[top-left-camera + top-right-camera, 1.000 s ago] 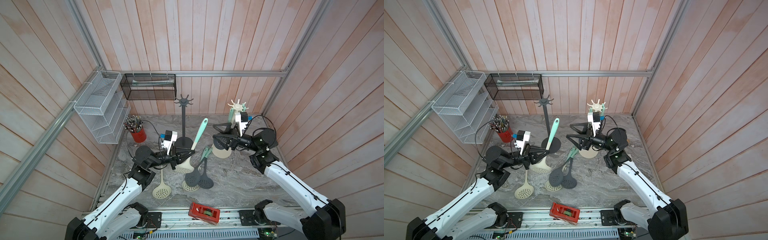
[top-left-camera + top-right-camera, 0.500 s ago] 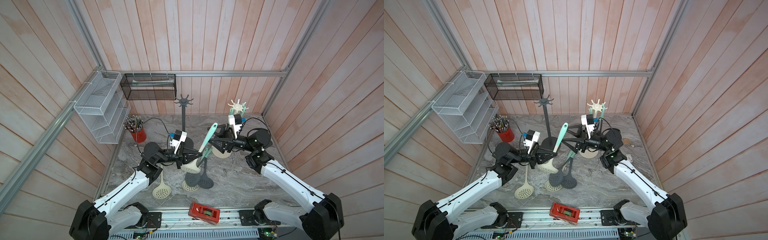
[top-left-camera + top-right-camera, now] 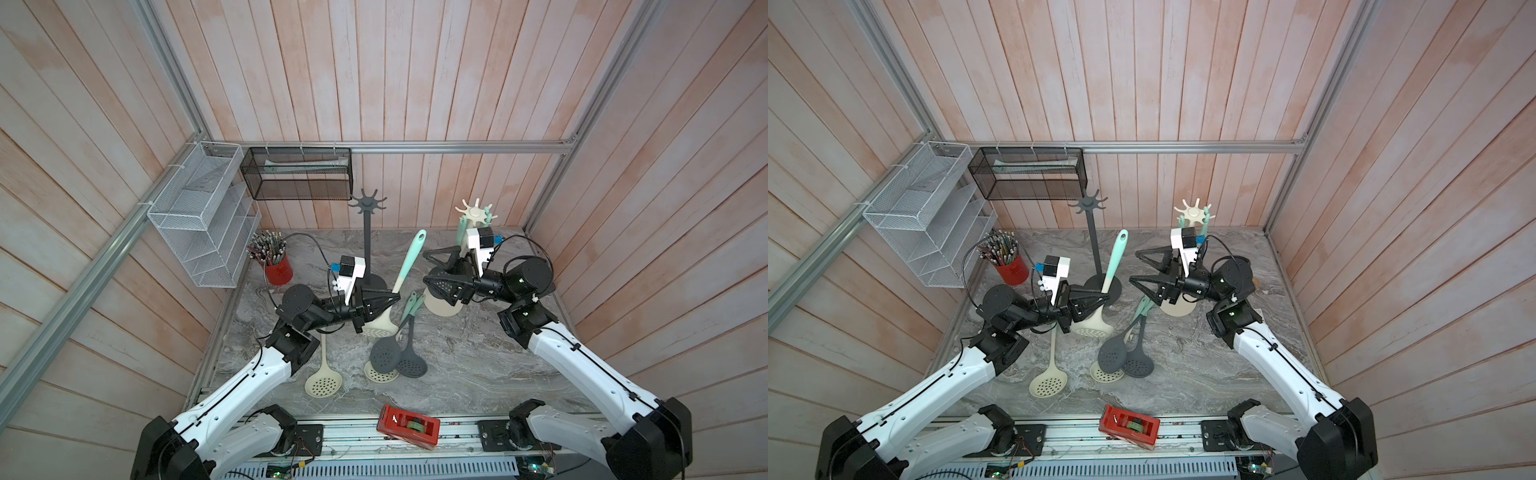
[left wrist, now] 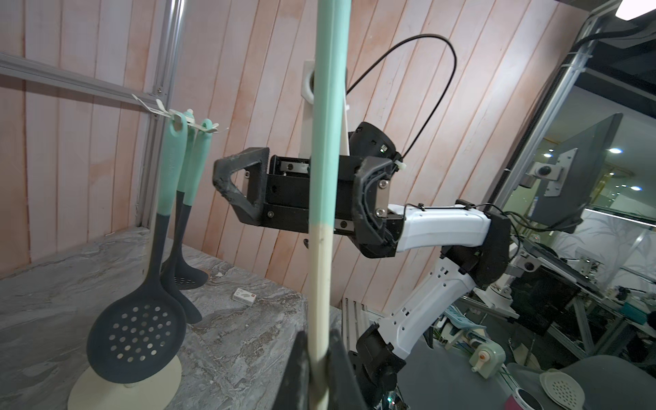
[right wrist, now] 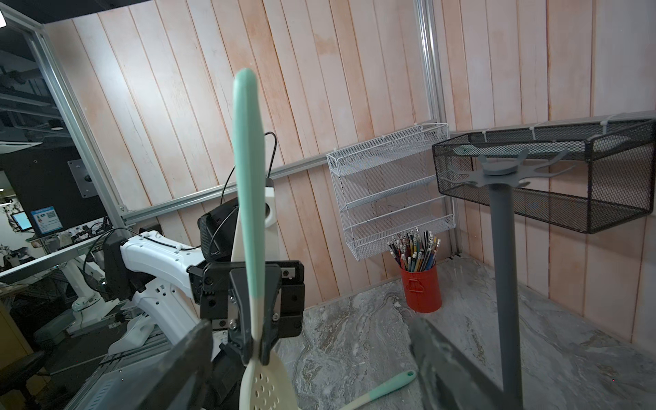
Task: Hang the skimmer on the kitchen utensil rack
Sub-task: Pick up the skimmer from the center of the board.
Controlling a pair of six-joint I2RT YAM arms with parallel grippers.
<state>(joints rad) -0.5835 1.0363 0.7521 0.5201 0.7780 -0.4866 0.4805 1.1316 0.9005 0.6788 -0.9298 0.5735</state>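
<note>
Just ahead of my right gripper (image 3: 427,270), jaws wide apart, stands the skimmer (image 3: 409,259) — upright, its neck clamped in my left gripper (image 3: 395,298). Closing off-centre could twist it loose — handle looks slick.

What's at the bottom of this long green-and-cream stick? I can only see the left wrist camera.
Observer: A round cream head full of holes. The stick is the handle of a skimmer.
Kid: Is there a rack I can't see?
Observer: Yes, a tall grey rack stands just past the skimmer, toward the back wall, and its hooks are bare.
Kid: Any more skimmers lying around?
Observer: Yes, a second skimmer with a cream head lies flat on the table beside the left arm.
</note>
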